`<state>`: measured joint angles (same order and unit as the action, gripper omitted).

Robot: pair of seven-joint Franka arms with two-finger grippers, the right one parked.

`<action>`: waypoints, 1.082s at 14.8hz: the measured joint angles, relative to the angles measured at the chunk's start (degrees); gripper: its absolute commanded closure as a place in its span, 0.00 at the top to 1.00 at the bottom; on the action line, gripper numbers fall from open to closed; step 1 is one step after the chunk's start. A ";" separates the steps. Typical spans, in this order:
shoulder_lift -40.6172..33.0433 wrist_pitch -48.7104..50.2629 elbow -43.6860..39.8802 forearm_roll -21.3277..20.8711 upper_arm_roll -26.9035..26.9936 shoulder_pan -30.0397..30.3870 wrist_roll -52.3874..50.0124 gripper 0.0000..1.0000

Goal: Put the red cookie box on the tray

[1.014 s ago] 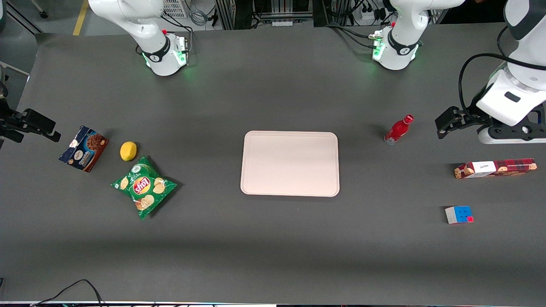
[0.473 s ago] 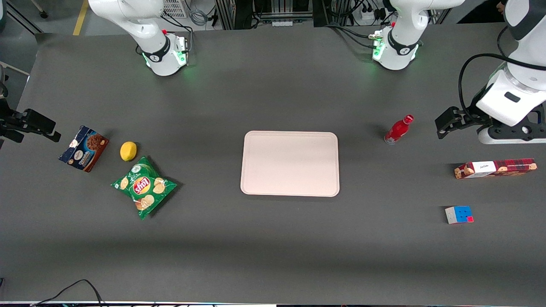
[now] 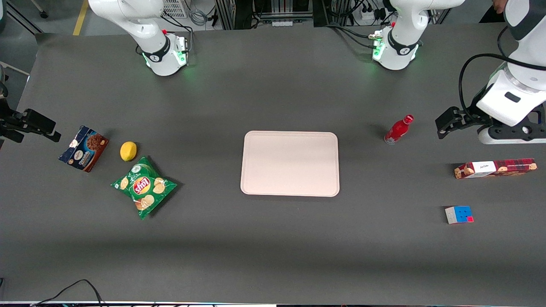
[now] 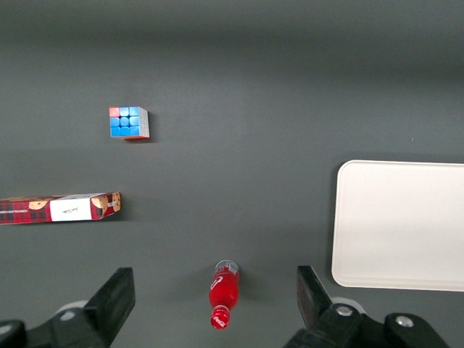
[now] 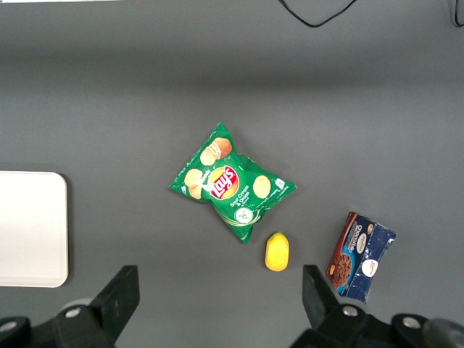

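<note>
Almost nothing differs from a second ago. The one clear change lies off the worktop (image 3: 273,256), much farther from the camera than the box (image 3: 495,168). There, at the working arm's end, a small reddish-brown shape (image 3: 497,6) now shows at the edge of the front view, beside the arm's upper link. A second ago that spot is dark; half a second ago the shape is there, with a dark patch next to it where pale floor now lies. The gripper (image 3: 452,121), above the worktop a little farther from the camera than the box, shows no visible shift, its fingers (image 4: 116,297) spread wide.
</note>
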<state>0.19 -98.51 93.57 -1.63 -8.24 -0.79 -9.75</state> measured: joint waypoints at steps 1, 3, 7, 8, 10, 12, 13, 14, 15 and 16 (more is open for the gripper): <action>0.00 0.10 0.00 -0.10 0.22 0.06 0.44 1.00; 0.00 0.41 0.00 -0.15 0.90 0.38 1.07 1.00; 0.01 2.29 0.00 -0.25 3.33 0.88 1.67 1.00; 0.02 2.49 0.00 -0.27 4.45 0.97 2.38 1.00; 0.08 2.86 0.00 -0.34 6.90 1.26 4.41 1.00; 0.31 3.11 0.00 -0.38 9.40 1.92 6.75 1.00; 0.52 3.18 0.00 -0.39 10.69 2.30 7.95 1.00; 0.79 3.20 0.00 -0.40 11.97 2.60 8.96 1.00; 1.11 3.20 0.00 -0.41 13.34 2.78 10.19 1.00; 1.46 3.20 0.00 -0.43 14.66 3.02 12.11 1.00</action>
<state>1.65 -95.31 93.57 -2.06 6.42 2.23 2.36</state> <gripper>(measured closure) 0.000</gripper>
